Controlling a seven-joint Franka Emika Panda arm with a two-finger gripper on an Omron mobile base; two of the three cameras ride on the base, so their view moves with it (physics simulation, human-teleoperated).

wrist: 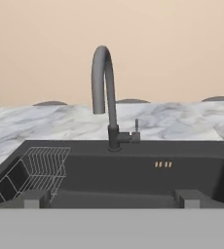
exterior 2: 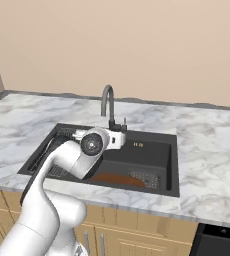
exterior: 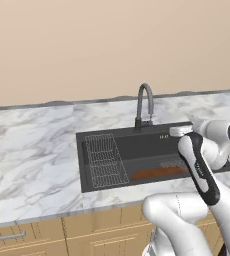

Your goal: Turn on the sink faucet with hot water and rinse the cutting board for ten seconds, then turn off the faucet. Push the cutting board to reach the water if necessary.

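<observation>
The sink faucet (exterior: 144, 104) (exterior 2: 108, 106) (wrist: 103, 82) is a dark gooseneck at the back rim of the black sink (exterior: 118, 134) (exterior 2: 163, 150) (wrist: 133, 170). Its small lever (wrist: 136, 127) stands at the right of the base. No water shows under the spout. The reddish-brown cutting board (exterior: 157, 173) (exterior 2: 114, 179) lies flat on the basin floor near the front wall. My gripper (exterior: 177, 131) (exterior 2: 121, 140) (wrist: 111, 198) hovers over the basin, pointing at the faucet base. It is open, its fingertips (wrist: 33, 197) wide apart and holding nothing.
A grey wire rack (exterior: 104, 160) (wrist: 42, 168) fills the left part of the basin. A mesh strainer (exterior: 172, 163) (exterior 2: 146, 178) sits beside the board. Marbled counter (exterior: 32, 150) (exterior 2: 212, 150) surrounds the sink, with a beige wall behind.
</observation>
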